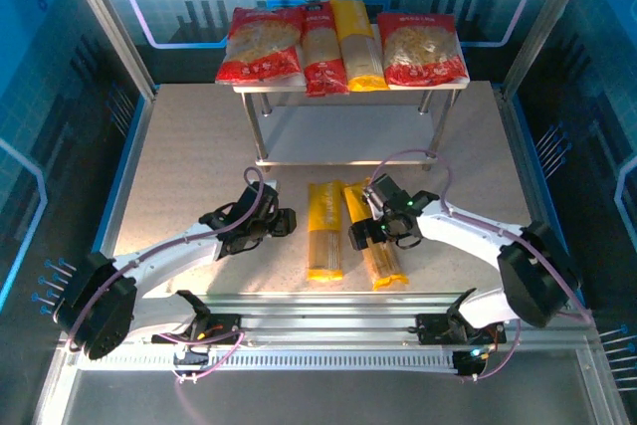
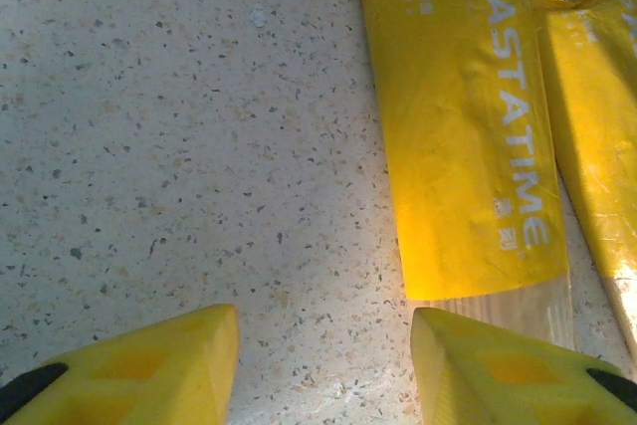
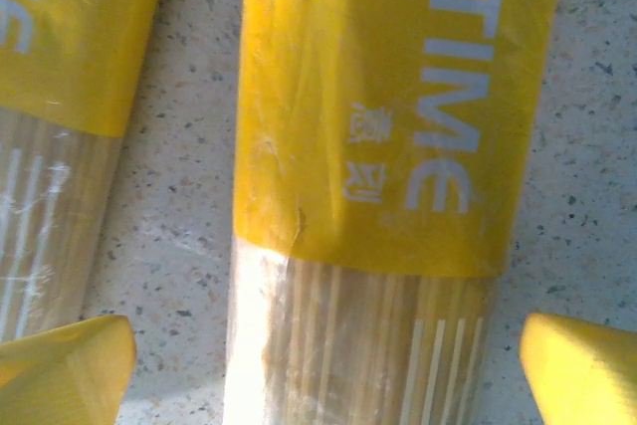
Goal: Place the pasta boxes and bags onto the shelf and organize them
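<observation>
**Right arm lined up on a spaghetti pack; two packs left to shelve**

Four packs already lie side by side on the shelf's [image 1: 343, 136] top board: a wide red bag [image 1: 261, 44], a narrow red pack [image 1: 321, 47], a yellow pack [image 1: 356, 44] and a second red bag [image 1: 423, 47]. Two yellow packs remain on the worktop [image 1: 189, 166] in front of the shelf, close together: the left pack [image 1: 325, 231] and the right pack [image 1: 378, 256].

The step in hand looks like picking up the right pack. The right fingers [image 3: 582, 365] are spread apart and straddle it near where the yellow label meets the clear end, holding nothing. Next they likely need to drop, close across the pack's width, then lift it to the shelf.

The left fingers [image 2: 149, 360] are also apart and empty, over bare worktop just beside the left pack.

The left pack lies just beside the inner right finger and could be nudged. The top board looks nearly full, so the bare lower board may suit better, though the legs and top board crowd that approach.
</observation>
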Tool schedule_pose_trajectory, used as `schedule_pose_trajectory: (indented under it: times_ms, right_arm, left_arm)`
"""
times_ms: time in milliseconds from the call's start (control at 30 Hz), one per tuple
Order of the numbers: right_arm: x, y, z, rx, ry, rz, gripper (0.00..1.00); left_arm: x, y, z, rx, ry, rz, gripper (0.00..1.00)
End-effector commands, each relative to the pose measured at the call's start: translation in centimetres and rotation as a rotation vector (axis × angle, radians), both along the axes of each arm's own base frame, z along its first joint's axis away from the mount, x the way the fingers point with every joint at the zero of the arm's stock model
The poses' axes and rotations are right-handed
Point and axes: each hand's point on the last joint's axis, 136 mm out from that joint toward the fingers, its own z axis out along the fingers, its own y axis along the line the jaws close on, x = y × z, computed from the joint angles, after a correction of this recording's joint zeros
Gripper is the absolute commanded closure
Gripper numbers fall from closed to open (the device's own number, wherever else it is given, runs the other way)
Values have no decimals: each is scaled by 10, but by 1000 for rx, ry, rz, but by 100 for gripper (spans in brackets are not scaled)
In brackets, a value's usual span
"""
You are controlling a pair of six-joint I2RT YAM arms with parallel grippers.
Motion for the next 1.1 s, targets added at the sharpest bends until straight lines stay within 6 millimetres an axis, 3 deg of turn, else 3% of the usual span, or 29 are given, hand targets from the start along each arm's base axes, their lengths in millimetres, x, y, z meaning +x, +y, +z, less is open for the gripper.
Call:
schedule_pose_trajectory:
  times_ms: [0,333,500,667,1067]
  right_arm:
    - [-1,-3,-12,-53,26,1,0]
    - [-3,13,-27,-88,73,45,0]
    - [-12,6,-42,-151,134,52,0]
    - [-17,4,-50,-168,165,46,19]
    - [-11,12,-24,-99,102,43,75]
  left_arm:
    - [6,-3,9,-22,-17,7,50]
    - [5,2,6,-21,-14,17,50]
    - [5,4,6,-22,-15,24,51]
    - [5,5,6,-24,-16,25,51]
    - [5,7,8,-26,-18,30,51]
